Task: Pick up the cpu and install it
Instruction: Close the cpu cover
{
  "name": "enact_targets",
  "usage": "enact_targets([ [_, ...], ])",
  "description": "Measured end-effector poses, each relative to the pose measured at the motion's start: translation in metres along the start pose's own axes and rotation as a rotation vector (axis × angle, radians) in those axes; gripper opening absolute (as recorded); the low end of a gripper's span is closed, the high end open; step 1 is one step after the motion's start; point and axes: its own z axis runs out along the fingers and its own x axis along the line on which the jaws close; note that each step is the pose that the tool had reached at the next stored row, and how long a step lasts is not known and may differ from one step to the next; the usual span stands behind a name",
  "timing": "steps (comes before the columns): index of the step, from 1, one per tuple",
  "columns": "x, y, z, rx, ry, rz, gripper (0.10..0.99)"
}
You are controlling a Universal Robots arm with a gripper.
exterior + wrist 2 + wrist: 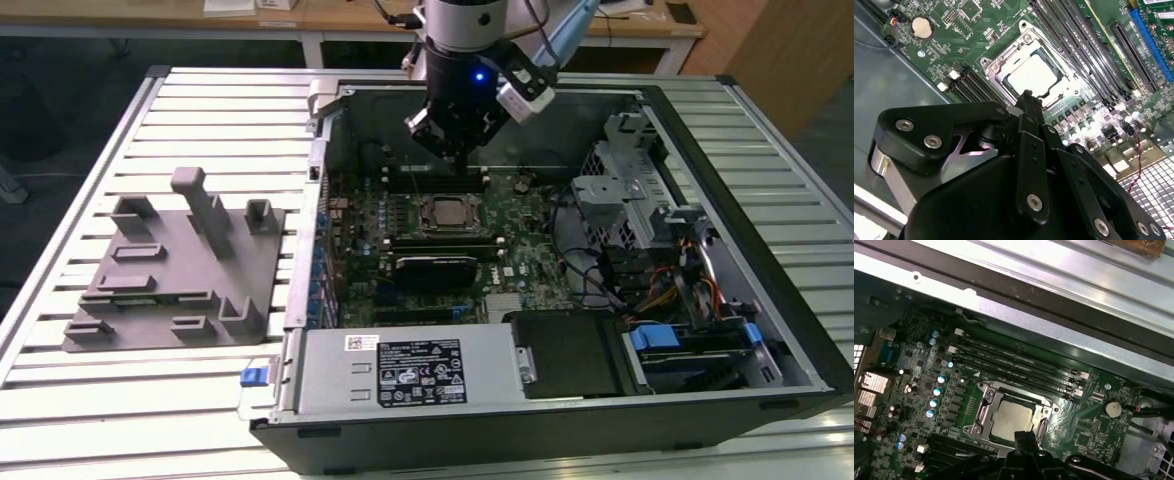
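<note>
An open desktop computer case [400,440] lies on its side on a slatted metal table [80,400], its green motherboard [534,215] facing up. The cpu [1011,420], a small flat square with a pale, matte silvery top, lies level inside the dark socket at the middle of the board, ringed by a shiny metal socket frame [985,407] with screws at its corners. The robot's black gripper [1024,437] hangs some way above the socket. In the first wrist view its two slim fingers are pressed together with only a thin seam between them, pinching nothing and not touching the chip. Long black memory slots [1019,362] run beside the socket, and a round silver coin battery [1112,408] sits near one corner of the board. On the exterior view's left, close beside the case, a large grey plastic fixture [174,270] with upright tabs rests on the table. The chip looks light and rigid, with a smooth metal lid that would probably slip under a loose pinch. It is likely fragile, so it seems best held by two opposite side edges and kept flat.
</note>
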Motion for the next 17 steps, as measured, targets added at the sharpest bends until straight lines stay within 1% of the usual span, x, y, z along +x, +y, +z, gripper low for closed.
enact_targets([
  [6, 0.0003, 0.0, 0.0052, 0.002, 0.0006, 0.036, 0.106],
  [17, 0.0012, -0.0002, 0.017, 0.009, 0.0024, 0.145, 0.106],
])
